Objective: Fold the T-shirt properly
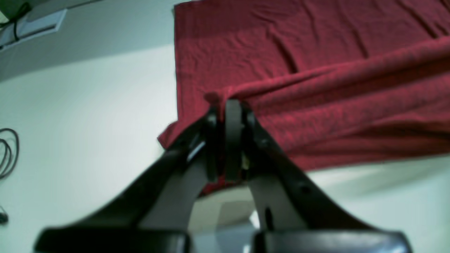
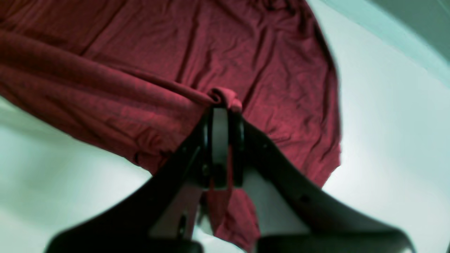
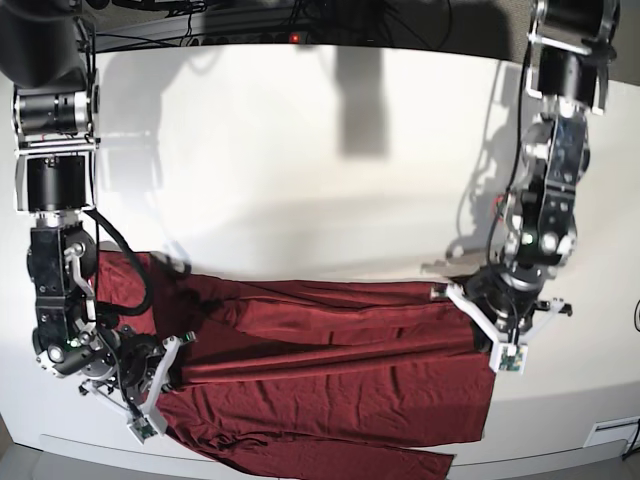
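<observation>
While both tools, the left tool (image 1: 230, 105) and the right tool (image 2: 221, 105), are clenched on the T-shirt (image 3: 330, 385) spread across the counter (image 3: 300, 150), you are only mid-fold, and much folding remains.

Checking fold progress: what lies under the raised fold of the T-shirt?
More of the T-shirt lies flat beneath, on the white table. Anything under those layers is hidden.
</observation>
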`<state>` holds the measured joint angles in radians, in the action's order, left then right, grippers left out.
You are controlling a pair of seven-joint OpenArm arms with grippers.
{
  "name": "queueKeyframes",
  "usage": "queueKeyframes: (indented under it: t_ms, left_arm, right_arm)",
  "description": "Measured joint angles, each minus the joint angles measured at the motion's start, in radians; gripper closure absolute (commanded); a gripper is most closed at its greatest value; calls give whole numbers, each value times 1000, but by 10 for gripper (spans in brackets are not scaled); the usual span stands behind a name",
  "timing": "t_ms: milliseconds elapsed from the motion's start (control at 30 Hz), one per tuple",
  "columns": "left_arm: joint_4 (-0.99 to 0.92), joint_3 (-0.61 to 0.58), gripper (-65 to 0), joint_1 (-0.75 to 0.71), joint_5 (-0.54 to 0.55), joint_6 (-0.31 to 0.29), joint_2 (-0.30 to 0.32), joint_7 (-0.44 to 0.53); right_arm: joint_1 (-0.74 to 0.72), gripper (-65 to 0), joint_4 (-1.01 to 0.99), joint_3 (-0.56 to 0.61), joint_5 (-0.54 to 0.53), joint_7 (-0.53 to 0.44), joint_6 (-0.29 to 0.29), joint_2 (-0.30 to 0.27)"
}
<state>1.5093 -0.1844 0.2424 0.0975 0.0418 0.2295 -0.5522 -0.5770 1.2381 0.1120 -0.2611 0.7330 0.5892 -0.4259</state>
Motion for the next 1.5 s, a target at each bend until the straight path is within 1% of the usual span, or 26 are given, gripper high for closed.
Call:
queueKeyframes:
  t_ms: [100, 200, 333, 500, 667, 767, 933, 1000, 1033, 1133, 1233, 1267, 1367, 1433, 1500]
  left_arm:
    - [-77, 0, 0, 58, 2, -27, -2, 12]
    - [-145, -2, 0, 95, 5, -43, -8, 27]
    - [-204, -4, 0, 158, 6, -43, -11, 31]
    - [-220, -4, 0, 204, 5, -54, -11, 44]
    - [-220, -4, 0, 222, 6, -67, -11, 52]
    - [-220, -4, 0, 223, 6, -68, -11, 75]
    - [-220, -4, 0, 223, 6, -69, -11, 82]
    - [-220, -4, 0, 224, 6, -70, -11, 95]
    - [-220, -4, 0, 224, 6, -74, -11, 101]
    - [-225, -6, 0, 227, 8, -122, -11, 115]
    - [-286, -28, 0, 260, 27, -126, -10, 127]
    - [-317, -44, 0, 277, 28, -127, -11, 131]
    - [-414, -100, 0, 333, 28, -130, -13, 143]
    - [-459, -134, 0, 364, 28, -132, -13, 156]
    - [-479, -153, 0, 385, 32, -132, -14, 162]
  right_arm:
    - [-31, 0, -127, 0, -1, -26, 3, 3]
    - [-86, 0, -217, 1, 1, -30, 2, 4]
    - [-167, 0, -251, 0, 1, -39, 2, 5]
    - [-228, 0, -251, 0, 4, -37, 5, 5]
    - [-229, 0, -256, 0, 80, -66, -31, 8]
    - [-228, 0, -270, 0, 103, -90, -32, 8]
    - [-229, 0, -312, 0, 106, -137, -32, 8]
    - [-229, 0, -332, 0, 136, -160, -41, 8]
    - [-229, 0, -343, 0, 154, -174, -52, 8]
    - [-229, 0, -366, 0, 190, -191, -72, 8]
    - [-229, 0, -391, 0, 202, -198, -77, 8]
    - [-228, 0, -394, 0, 203, -199, -89, 8]
    - [-227, 0, -394, 0, 201, -211, -169, 13]
    - [-229, 0, -394, 0, 201, -225, -241, 14]
    - [-229, 0, -394, 0, 201, -247, -297, 13]
